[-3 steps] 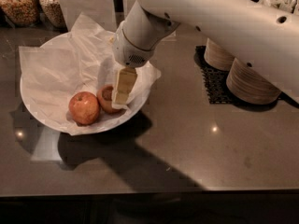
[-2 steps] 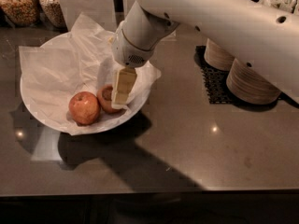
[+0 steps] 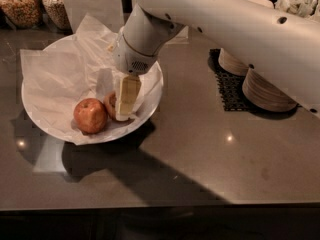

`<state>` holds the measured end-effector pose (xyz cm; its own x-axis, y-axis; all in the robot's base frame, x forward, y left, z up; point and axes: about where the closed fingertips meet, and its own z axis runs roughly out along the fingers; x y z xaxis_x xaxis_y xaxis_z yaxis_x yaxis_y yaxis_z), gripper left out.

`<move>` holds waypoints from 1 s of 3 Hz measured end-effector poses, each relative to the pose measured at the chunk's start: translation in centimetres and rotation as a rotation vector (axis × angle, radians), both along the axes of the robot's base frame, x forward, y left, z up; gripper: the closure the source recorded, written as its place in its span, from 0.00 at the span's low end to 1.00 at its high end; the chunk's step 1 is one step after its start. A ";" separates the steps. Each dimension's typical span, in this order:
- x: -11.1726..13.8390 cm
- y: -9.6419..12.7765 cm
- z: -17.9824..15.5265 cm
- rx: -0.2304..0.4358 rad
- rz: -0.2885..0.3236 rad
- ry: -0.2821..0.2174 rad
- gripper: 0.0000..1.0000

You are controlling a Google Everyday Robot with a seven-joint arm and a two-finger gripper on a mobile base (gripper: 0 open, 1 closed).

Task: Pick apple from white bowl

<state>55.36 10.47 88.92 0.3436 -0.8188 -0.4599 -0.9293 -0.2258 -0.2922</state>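
The wide white bowl (image 3: 150, 91) with crumpled white paper lining stands on the dark counter at the left. Two apples lie at its front. The bigger, paler orange-red apple (image 3: 90, 115) is in full view. The smaller, deeper red apple (image 3: 110, 105) lies just right of it and is mostly hidden behind my gripper. My gripper (image 3: 123, 112) reaches down at a slant into the bowl from the white arm and sits right at the smaller apple, touching or almost touching it.
Stacks of small beige paper bowls (image 3: 267, 91) stand on a black mat (image 3: 229, 91) at the right. Two glass jars (image 3: 20, 4) of snacks stand at the back left. The white arm (image 3: 235, 29) spans the upper right.
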 end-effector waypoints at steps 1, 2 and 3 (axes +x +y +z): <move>0.0 0.0 0.0 0.000 0.000 0.000 0.17; 0.0 0.0 0.0 0.000 0.000 0.000 0.40; 0.0 0.0 0.0 0.000 0.000 0.000 0.64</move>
